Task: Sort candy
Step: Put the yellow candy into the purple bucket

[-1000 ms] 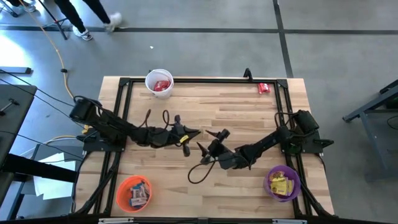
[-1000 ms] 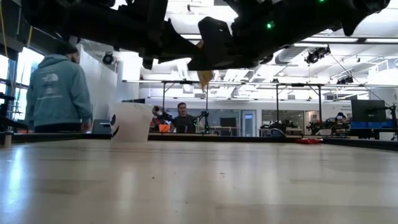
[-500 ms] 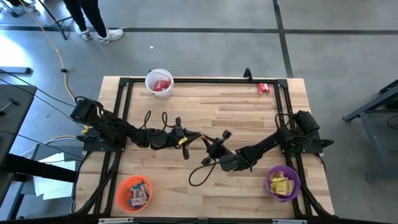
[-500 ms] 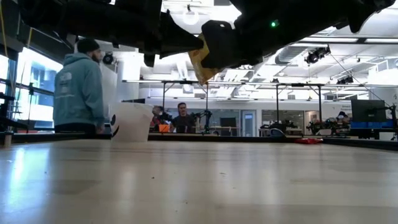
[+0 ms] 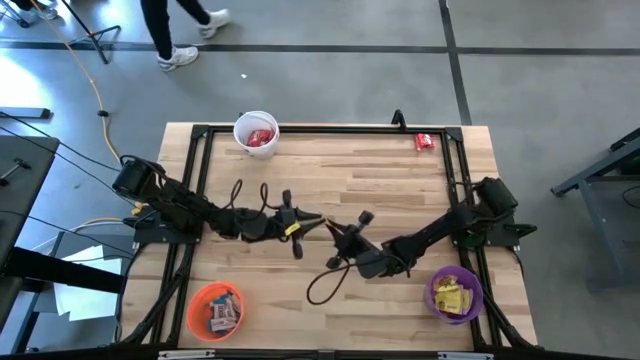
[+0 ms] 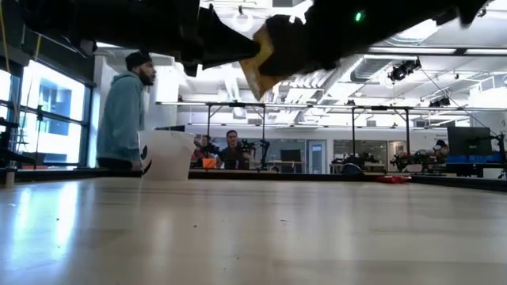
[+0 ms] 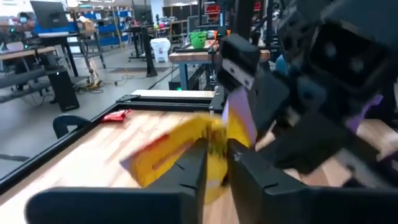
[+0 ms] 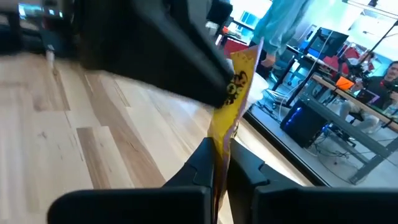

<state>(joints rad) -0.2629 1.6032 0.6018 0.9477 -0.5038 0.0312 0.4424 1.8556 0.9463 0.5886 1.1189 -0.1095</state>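
Closing down over the last second with the right gripper, wide apart before and now pinching one end of the yellow packet. Holding that same packet at its other end with the left gripper, fingers just starting to open on either side of the wrapper. Hanging it in the air between both arms, above the middle of the wooden table, clear of the boards in the low view.

Risking a tug-of-war from here: pulling away with the right arm before the left lets go, and so tearing the thin wrapper or dragging it out of the shallow pinch. Risking the opposite too: letting go on the left while gripping only an edge on the right, and dropping the candy onto the boards.

Judging the likely target to be the purple cup near the right arm's base, already holding yellow pieces. Risking a missed drop if swinging fast with the packet dangling. Leaving the orange cup aside, and farther off the white cup with red inside. Still needing to fetch a lone red packet at the far edge. Ignoring a person walking past beyond the table.
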